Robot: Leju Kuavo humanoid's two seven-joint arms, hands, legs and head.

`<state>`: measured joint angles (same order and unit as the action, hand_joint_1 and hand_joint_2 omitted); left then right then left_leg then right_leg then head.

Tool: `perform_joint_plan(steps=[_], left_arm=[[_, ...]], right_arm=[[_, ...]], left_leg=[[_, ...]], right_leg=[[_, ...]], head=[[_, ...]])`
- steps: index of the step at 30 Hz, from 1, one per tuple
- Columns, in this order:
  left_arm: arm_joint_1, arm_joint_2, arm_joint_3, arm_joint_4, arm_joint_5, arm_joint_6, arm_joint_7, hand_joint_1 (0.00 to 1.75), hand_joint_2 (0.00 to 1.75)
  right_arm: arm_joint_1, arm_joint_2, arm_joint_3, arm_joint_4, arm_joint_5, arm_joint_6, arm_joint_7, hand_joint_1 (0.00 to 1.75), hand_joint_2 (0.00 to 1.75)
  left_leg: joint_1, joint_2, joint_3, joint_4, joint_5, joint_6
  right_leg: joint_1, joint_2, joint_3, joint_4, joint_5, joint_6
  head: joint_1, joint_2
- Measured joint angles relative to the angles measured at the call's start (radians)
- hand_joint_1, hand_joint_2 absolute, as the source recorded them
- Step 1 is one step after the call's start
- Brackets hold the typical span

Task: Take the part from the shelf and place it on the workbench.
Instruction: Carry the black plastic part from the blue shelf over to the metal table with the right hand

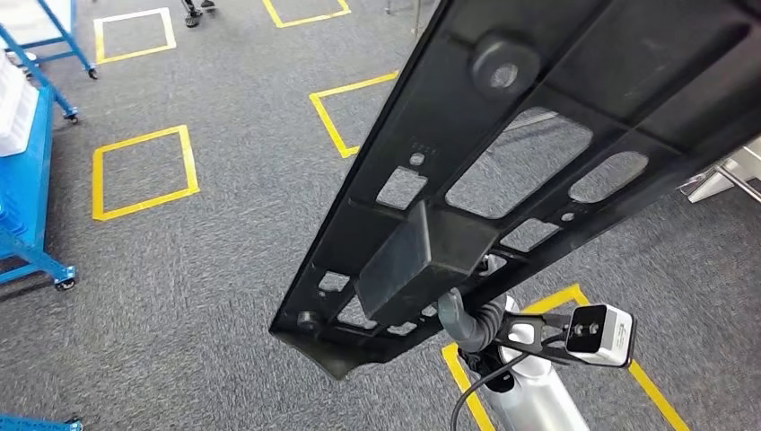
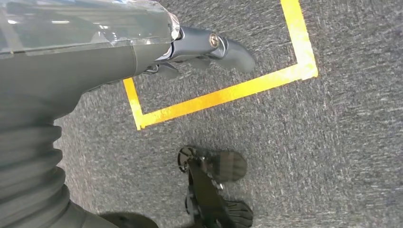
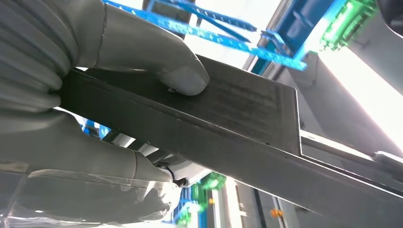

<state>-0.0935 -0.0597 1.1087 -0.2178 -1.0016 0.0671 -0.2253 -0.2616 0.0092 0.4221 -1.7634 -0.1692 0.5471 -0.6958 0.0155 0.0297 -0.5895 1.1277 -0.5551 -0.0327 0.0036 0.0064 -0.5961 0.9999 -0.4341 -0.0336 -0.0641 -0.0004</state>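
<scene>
A long black plastic part [image 1: 538, 135] with several cut-outs and a raised block slants across the head view, lifted above the carpet. My right hand [image 1: 476, 321] grips it from below near its lower end. In the right wrist view that hand [image 3: 43, 128] clamps a flat edge of the part [image 3: 237, 109], with the thumb [image 3: 157, 57] pressed on one face and the fingers on the other. My left hand [image 2: 190, 52] hangs over the floor with its fingers loose and holds nothing.
Blue wheeled shelf carts [image 1: 27, 180] stand along the left. Yellow tape squares [image 1: 144, 171] mark the grey carpet. A metal frame [image 1: 727, 175] stands at the right edge. A person's feet [image 1: 197, 9] are at the far top.
</scene>
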Motion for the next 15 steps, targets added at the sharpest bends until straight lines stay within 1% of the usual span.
perform_joint_plan(steps=[1, 2, 3, 4, 5, 6, 7, 8, 9, 10, 11, 12, 13, 14, 15], left_arm=[[0.004, -0.001, 0.000, 0.000, 0.001, 0.001, 0.000, 0.00, 1.75], [0.007, -0.001, 0.001, 0.000, 0.001, 0.001, 0.000, 0.00, 1.75], [0.010, -0.001, 0.001, 0.000, 0.002, 0.001, 0.000, 0.00, 1.75], [0.011, -0.001, 0.001, 0.000, 0.002, 0.002, 0.000, 0.00, 1.75], [0.012, -0.002, 0.001, 0.000, 0.003, 0.002, -0.001, 0.00, 1.75], [0.012, -0.002, 0.002, 0.000, 0.006, 0.003, -0.004, 0.00, 1.75], [0.012, -0.002, 0.003, 0.000, 0.010, 0.004, -0.008, 0.00, 1.75], [0.012, -0.002, 0.006, 0.000, 0.015, 0.006, -0.012, 0.00, 1.75], [0.012, -0.002, 0.010, 0.000, 0.019, 0.009, -0.015, 0.00, 1.75], [0.012, -0.002, 0.015, 0.000, 0.022, 0.012, -0.016, 0.00, 1.75], [0.010, -0.001, 0.019, 0.000, 0.023, 0.015, -0.016, 0.00, 1.75], [0.009, -0.001, 0.021, 0.000, 0.024, 0.018, -0.014, 0.00, 1.75], [0.007, 0.000, 0.023, 0.000, 0.024, 0.019, -0.013, 0.00, 1.75], [0.006, 0.001, 0.024, 0.000, 0.024, 0.019, -0.013, 0.00, 1.75], [0.006, 0.002, 0.025, 0.000, 0.025, 0.019, -0.012, 0.00, 1.75]], right_arm=[[0.000, -0.001, 0.000, 0.003, -0.002, 0.002, 0.000, 1.75, 1.75], [0.001, -0.001, 0.000, 0.005, -0.003, 0.004, 0.000, 1.75, 1.75], [0.002, -0.002, 0.000, 0.008, -0.003, 0.005, 0.000, 1.75, 1.75], [0.003, -0.002, 0.000, 0.010, -0.003, 0.006, 0.000, 1.75, 1.75], [0.003, -0.002, 0.000, 0.011, -0.005, 0.007, 0.000, 1.75, 1.75], [0.003, -0.003, 0.000, 0.011, -0.008, 0.008, 0.000, 1.75, 1.75], [0.001, -0.003, 0.000, 0.011, -0.012, 0.010, 0.000, 1.75, 1.75], [-0.001, -0.003, 0.000, 0.012, -0.016, 0.013, 0.000, 1.75, 1.75], [-0.003, -0.002, 0.000, 0.012, -0.018, 0.015, 0.000, 1.75, 1.75], [-0.005, -0.002, -0.001, 0.012, -0.019, 0.017, 0.000, 1.75, 1.75], [-0.007, -0.002, -0.002, 0.012, -0.019, 0.018, 0.000, 1.75, 1.75], [-0.009, -0.002, -0.004, 0.011, -0.019, 0.019, 0.000, 1.75, 1.75], [-0.013, -0.003, -0.007, 0.011, -0.019, 0.019, 0.000, 1.75, 1.75], [-0.018, -0.003, -0.009, 0.010, -0.019, 0.019, 0.000, 1.75, 1.75], [-0.022, -0.003, -0.011, 0.010, -0.019, 0.018, 0.000, 1.75, 1.75]], left_leg=[[0.000, -0.013, -0.037, 0.072, -0.030, -0.002], [0.000, -0.019, -0.071, 0.133, -0.048, -0.004], [0.000, -0.020, -0.093, 0.167, -0.048, -0.004], [0.001, -0.022, -0.098, 0.160, -0.028, -0.004], [0.001, -0.026, -0.082, 0.114, 0.009, -0.003], [0.003, -0.042, -0.054, 0.042, 0.052, -0.001], [0.005, -0.070, -0.027, -0.027, 0.081, 0.002], [0.006, -0.094, -0.006, -0.076, 0.099, 0.005], [0.006, -0.112, 0.005, -0.103, 0.103, 0.009], [0.004, -0.116, 0.007, -0.108, 0.100, 0.014], [0.003, -0.105, 0.009, -0.111, 0.102, 0.020], [0.004, -0.092, 0.012, -0.116, 0.104, 0.027], [0.005, -0.079, 0.016, -0.123, 0.108, 0.033], [0.006, -0.065, 0.019, -0.129, 0.110, 0.040], [0.005, -0.051, 0.022, -0.132, 0.110, 0.044]], right_leg=[[0.000, 0.011, 0.000, 0.000, 0.000, -0.003], [0.001, 0.023, 0.001, 0.001, -0.001, -0.003], [0.001, 0.037, 0.001, 0.002, -0.001, -0.004], [0.001, 0.050, 0.002, 0.003, -0.002, -0.003], [0.001, 0.064, 0.004, 0.005, -0.003, -0.001], [0.000, 0.076, 0.005, 0.008, -0.005, 0.001], [0.000, 0.089, 0.003, 0.012, -0.008, 0.005], [-0.001, 0.101, -0.001, 0.016, -0.009, 0.010], [-0.004, 0.112, -0.005, 0.019, -0.009, 0.016], [-0.006, 0.124, -0.010, 0.019, -0.008, 0.023], [-0.009, 0.136, -0.013, 0.017, -0.005, 0.031], [-0.009, 0.135, -0.014, 0.019, -0.006, 0.037], [-0.007, 0.116, -0.021, 0.032, -0.016, 0.041], [-0.005, 0.087, -0.037, 0.066, -0.036, 0.045], [-0.005, 0.051, -0.064, 0.121, -0.065, 0.047]], head=[[0.000, 0.000], [0.000, 0.000], [0.000, 0.000], [0.000, 0.000], [0.000, 0.000], [0.000, 0.000], [0.000, 0.000], [0.000, 0.000], [0.000, 0.000], [0.000, 0.000], [0.000, 0.000], [0.000, 0.000], [0.000, 0.000], [0.000, 0.000], [0.000, 0.000]])
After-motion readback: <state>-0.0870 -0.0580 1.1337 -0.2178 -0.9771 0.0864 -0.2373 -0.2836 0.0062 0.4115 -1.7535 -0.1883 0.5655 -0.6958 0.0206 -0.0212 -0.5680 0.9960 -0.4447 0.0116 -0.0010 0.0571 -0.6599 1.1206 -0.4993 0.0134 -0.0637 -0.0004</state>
